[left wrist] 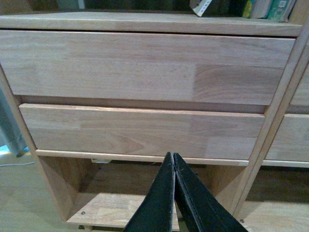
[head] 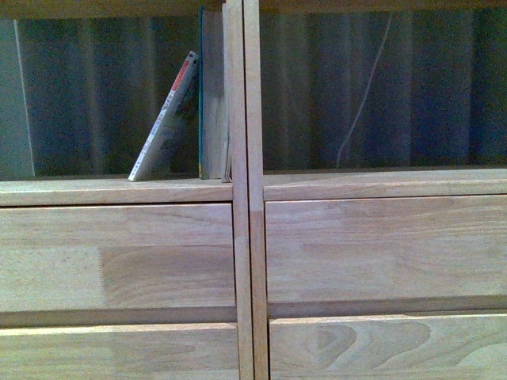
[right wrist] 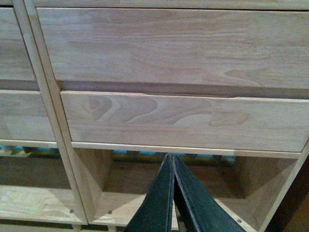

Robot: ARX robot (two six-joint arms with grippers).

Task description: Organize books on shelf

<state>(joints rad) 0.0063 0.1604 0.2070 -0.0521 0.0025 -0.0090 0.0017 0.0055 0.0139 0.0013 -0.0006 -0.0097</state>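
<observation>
The light-wood shelf (head: 245, 190) fills the front view. In its left open compartment the thin white paperback (head: 166, 123) leans tilted to the right against the thicker teal book (head: 212, 95), which stands upright against the centre divider. Neither gripper shows in the front view. My left gripper (left wrist: 173, 157) is shut and empty, low in front of the left column's drawers. My right gripper (right wrist: 171, 158) is shut and empty, low in front of the right column's drawers. The paperback's lower corner (left wrist: 200, 7) and other book bottoms (left wrist: 270, 8) show in the left wrist view.
Plain drawer fronts (head: 119, 253) sit below the open compartments. The right open compartment (head: 380, 87) holds no books; a thin white cord (head: 360, 103) hangs behind it. Bottom open compartments (left wrist: 120, 193) (right wrist: 169, 188) lie below the drawers. Floor (left wrist: 19, 193) shows left of the shelf.
</observation>
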